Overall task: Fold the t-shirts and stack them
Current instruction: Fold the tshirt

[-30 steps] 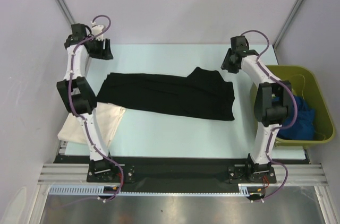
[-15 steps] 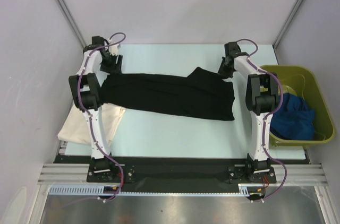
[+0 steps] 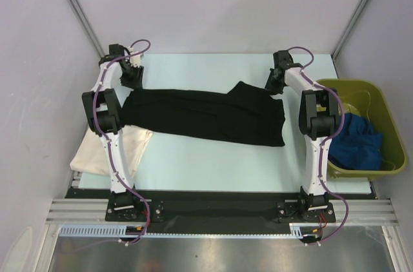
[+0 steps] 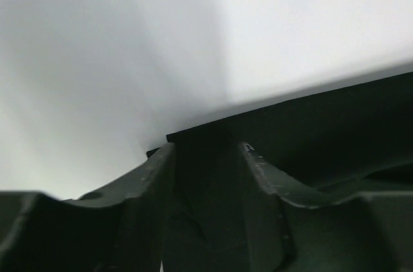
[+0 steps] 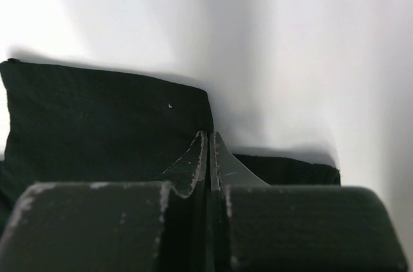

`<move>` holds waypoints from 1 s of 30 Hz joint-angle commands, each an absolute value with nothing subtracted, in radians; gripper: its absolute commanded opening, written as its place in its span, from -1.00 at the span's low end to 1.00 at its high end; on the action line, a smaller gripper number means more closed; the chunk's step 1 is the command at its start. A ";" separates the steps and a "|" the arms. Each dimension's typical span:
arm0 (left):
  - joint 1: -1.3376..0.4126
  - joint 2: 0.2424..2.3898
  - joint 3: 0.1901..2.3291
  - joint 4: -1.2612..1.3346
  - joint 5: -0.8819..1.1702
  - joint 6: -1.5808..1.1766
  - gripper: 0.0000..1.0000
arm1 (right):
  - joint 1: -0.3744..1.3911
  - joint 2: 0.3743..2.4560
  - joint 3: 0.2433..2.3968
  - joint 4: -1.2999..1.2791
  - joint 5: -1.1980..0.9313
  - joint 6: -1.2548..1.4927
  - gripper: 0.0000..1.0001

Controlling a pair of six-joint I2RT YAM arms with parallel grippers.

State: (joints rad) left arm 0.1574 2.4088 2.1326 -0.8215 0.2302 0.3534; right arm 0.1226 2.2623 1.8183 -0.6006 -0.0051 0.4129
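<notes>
Both arms have swung inward to the far corners of the black t-shirt (image 3: pixel 200 114), which lies as a rumpled, half-folded band across the desk (image 3: pixel 213 156). Left fingers (image 4: pixel 158 194) stand apart astride one corner; right fingers (image 5: pixel 193 169) are pinched together on the far edge. Risk: a one-layer left grip would skew the fold.

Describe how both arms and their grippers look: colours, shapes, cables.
Both the left arm and the right arm have slim white links joined by bulky black joint housings, on black bases. A purple cable runs along each, looping free near the wrist. The left gripper and right gripper have dark, tapering fingers with pale scuffs along their edges. No markings are legible.
</notes>
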 commanded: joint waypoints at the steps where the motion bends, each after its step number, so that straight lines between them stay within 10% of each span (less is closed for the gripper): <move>1: 0.160 2.410 2.160 -0.825 0.302 0.354 -0.11 | 0.127 2.183 1.847 -0.575 -0.002 0.397 -1.00; 7: 0.160 2.361 2.099 -0.785 0.299 0.357 -0.99 | 0.127 2.169 1.850 -0.575 0.023 0.396 -1.00; 11: 0.160 2.339 2.128 -0.782 0.305 0.367 -0.99 | 0.129 2.151 1.859 -0.580 0.020 0.391 -1.00; 12: 0.160 2.338 2.131 -0.781 0.293 0.371 -0.96 | 0.130 2.148 1.861 -0.584 0.023 0.388 -1.00; 14: 0.163 2.342 2.144 -0.775 0.267 0.380 -0.06 | 0.129 2.137 1.858 -0.583 0.026 0.388 -1.00; 16: 0.167 2.353 2.149 -0.767 0.253 0.371 0.15 | 0.130 2.132 1.855 -0.584 0.026 0.385 -1.00; 30: 0.170 2.445 2.192 -0.851 0.195 0.383 0.00 | 0.138 2.121 1.848 -0.591 0.043 0.373 -1.00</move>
State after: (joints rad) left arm 0.1619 2.4413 2.1750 -0.8230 0.2138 0.3676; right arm 0.1352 2.1860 1.8183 -0.6010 0.0219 0.3870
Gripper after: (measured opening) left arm 0.494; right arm 0.012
